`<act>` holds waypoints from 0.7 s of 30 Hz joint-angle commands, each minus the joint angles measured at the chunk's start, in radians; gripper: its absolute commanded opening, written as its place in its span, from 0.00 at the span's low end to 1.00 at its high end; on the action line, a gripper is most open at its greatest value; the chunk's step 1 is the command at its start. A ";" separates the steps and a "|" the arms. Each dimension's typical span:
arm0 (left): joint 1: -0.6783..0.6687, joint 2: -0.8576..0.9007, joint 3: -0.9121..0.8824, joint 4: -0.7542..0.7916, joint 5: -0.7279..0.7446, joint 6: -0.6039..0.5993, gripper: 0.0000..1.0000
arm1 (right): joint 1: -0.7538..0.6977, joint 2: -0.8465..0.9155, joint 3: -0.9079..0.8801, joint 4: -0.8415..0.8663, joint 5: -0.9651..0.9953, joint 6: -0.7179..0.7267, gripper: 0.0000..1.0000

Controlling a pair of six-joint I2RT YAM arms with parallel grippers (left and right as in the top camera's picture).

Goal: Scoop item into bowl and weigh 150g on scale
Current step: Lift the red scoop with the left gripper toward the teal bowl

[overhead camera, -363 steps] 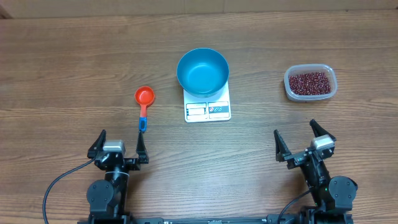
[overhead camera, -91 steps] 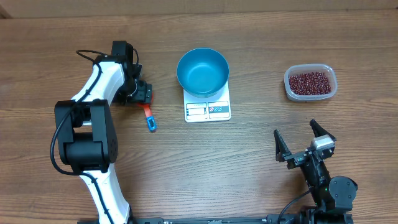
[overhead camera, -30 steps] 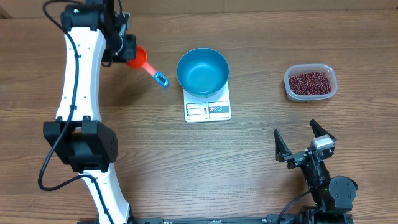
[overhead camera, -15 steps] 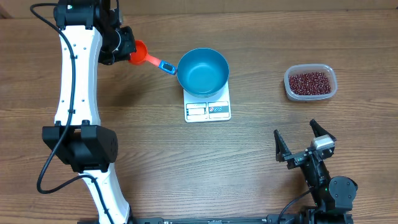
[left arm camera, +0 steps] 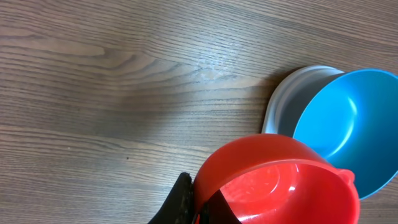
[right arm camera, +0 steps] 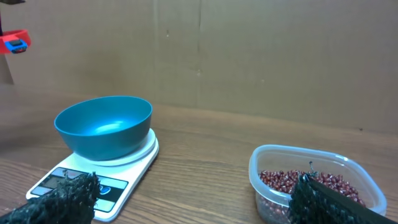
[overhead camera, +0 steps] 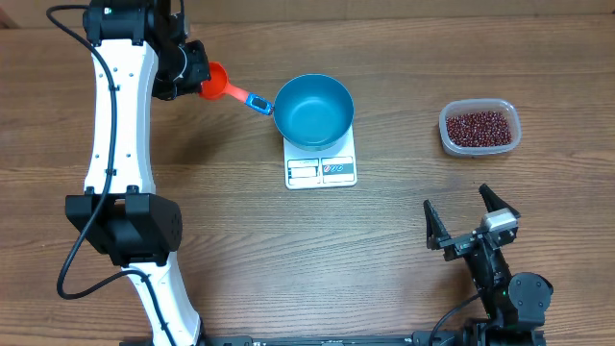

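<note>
Bench (overhead camera: 384, 259): wood; bowl (overhead camera: 313, 111) on scale (overhead camera: 321, 169) for weighing.
Left gripper (overhead camera: 192, 75): clamps empty scoop (overhead camera: 231, 91).
Right gripper (overhead camera: 464, 219): wide, idle.

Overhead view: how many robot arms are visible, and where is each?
2. The left arm reaches to the far left, holding the red measuring scoop; the right arm rests at the near right edge.

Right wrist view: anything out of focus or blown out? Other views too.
Right wrist: own fingers blurred in the near corners, bowl and beans reasonably sharp. Left wrist: red scoop fills the corner, small glare patch inside it. Overhead: even light, no blowout.
</note>
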 commanded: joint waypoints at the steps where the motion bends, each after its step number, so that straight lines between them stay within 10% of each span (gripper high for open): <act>1: -0.006 -0.008 0.021 0.000 0.015 -0.010 0.04 | 0.006 -0.011 -0.010 0.007 0.006 0.130 1.00; 7: -0.019 -0.008 0.021 -0.016 0.021 -0.010 0.04 | 0.005 -0.011 0.049 -0.037 0.007 0.341 1.00; 21: -0.036 -0.008 0.021 -0.022 0.025 -0.010 0.04 | 0.003 0.214 0.473 -0.456 0.093 0.333 1.00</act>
